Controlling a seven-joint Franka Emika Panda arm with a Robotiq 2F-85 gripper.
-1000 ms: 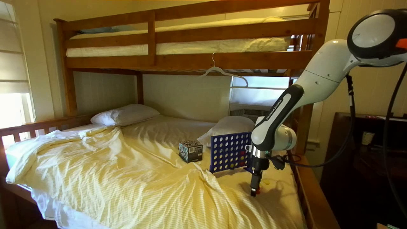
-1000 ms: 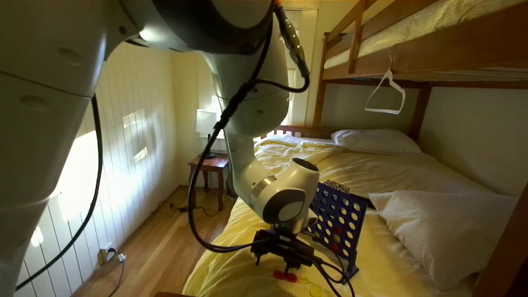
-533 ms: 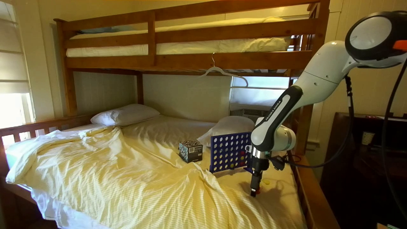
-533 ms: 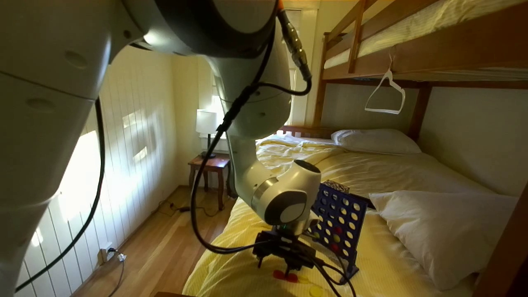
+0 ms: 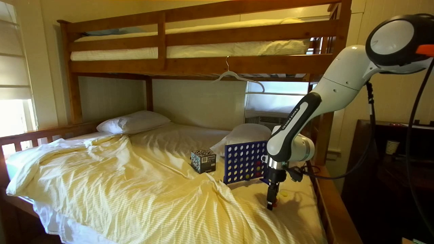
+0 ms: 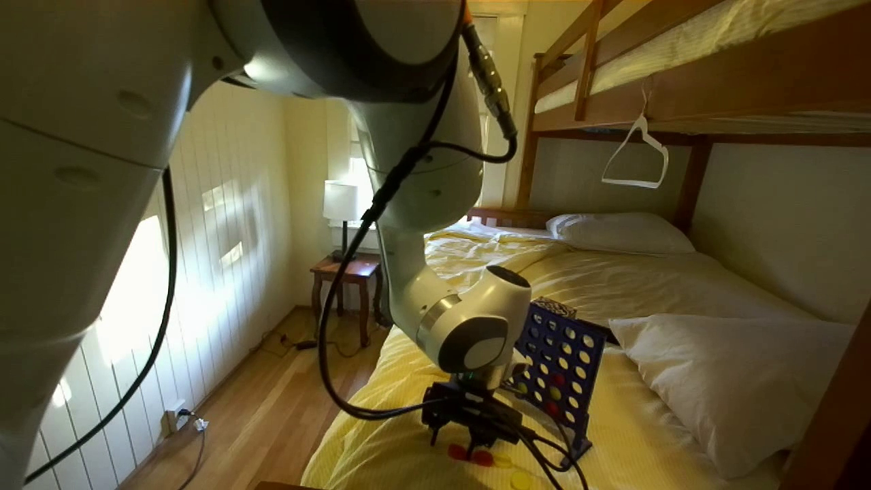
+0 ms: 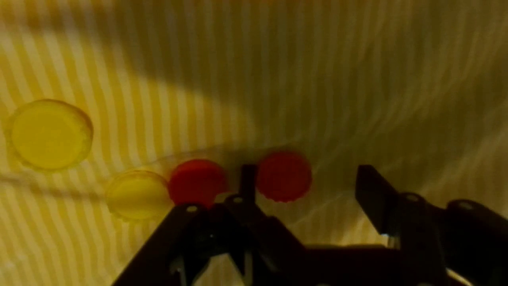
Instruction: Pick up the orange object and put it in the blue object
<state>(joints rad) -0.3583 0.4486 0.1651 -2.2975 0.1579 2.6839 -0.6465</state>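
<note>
Orange-red disc [image 7: 283, 176] flat on bed [image 5: 298, 217], face up, round, equally broad every way. Lies between fingers of end effector [image 7: 308, 184], spread wide; one finger right beside disc, contact unclear, other well apart. Second red disc [image 7: 197, 180] on near finger's far side, next to yellow disc [image 7: 137, 196]. Since second ago: red discs look slightly farther apart; arm's [image 5: 291, 132] upper links lower in both exterior views. Blue grid [image 5: 244, 159] upright, unmoved; dark patterned box [image 5: 203, 162] near it. Yellow cover [image 5: 142, 189] rumpled; wooden bunk [image 5: 203, 65] above, white pillows [image 5: 134, 122], lamp [image 6: 340, 199].
</note>
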